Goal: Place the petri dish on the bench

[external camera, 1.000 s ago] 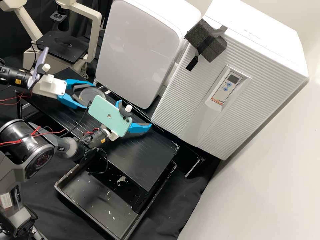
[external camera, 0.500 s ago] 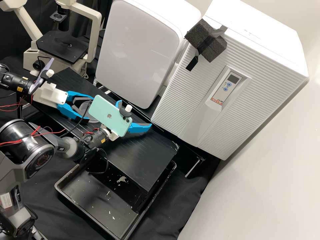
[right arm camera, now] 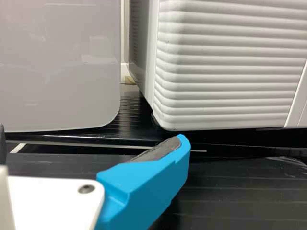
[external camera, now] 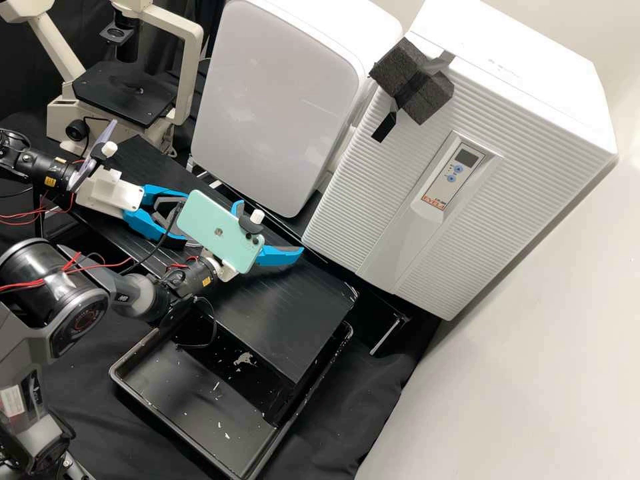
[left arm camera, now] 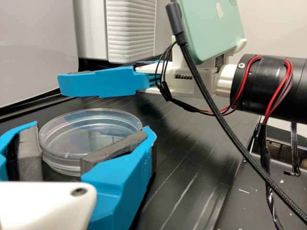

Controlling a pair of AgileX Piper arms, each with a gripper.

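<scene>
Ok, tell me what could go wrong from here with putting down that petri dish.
The petri dish sits between the left end effector's pads; if its base isn't flat on the bench, which I can't confirm, it might drop or tip on release.
The right end effector is close by, so a sideways move could bump it.
The black cable from the mint phone might snag.

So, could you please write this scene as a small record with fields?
object: clear round petri dish
held by: left claw, between its grey pads
dish touching bench: cannot tell
right claw: open, above bench
on right arm: mint-green smartphone
behind bench: microscope, ribbed white cabinet
beside bench: black tray, pale scraps inside
</scene>
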